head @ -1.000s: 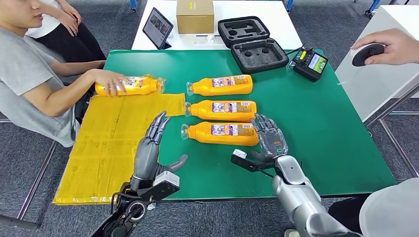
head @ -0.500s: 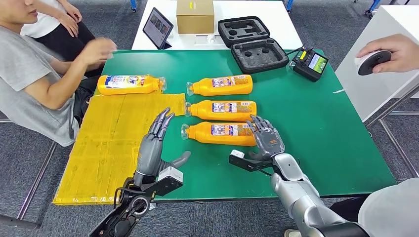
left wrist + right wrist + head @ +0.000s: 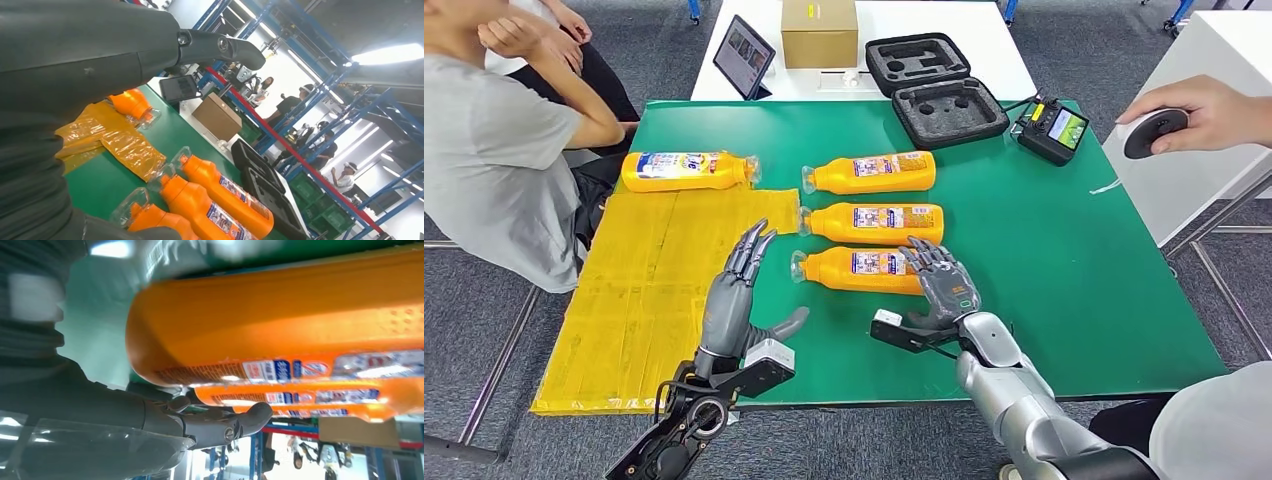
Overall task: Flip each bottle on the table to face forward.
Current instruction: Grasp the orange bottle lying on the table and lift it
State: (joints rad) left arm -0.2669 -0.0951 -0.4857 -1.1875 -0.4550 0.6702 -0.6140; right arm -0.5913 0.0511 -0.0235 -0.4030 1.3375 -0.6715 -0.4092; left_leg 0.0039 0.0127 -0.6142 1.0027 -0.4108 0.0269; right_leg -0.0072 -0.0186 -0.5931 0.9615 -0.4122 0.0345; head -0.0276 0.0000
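Note:
Four orange bottles lie on their sides on the green table. Three form a column, far, middle and nearest, caps pointing left. The fourth lies apart at the left, by the yellow sheet. My right hand hovers with spread fingers over the base end of the nearest bottle, not closed around it; its fingers stretch alongside. My left hand stands open on edge, fingers straight, just left of that bottle's cap. In the left wrist view, the column of bottles lies ahead of my left hand.
A crinkled yellow sheet covers the table's left part. A black foam case and a controller sit at the far edge. A person sits at the left. Another person's hand holds a dark round device at the right.
The seated person let go of the left bottle and drew the arm back. My right hand moved left over the nearest bottle's base end. My left hand barely moved.

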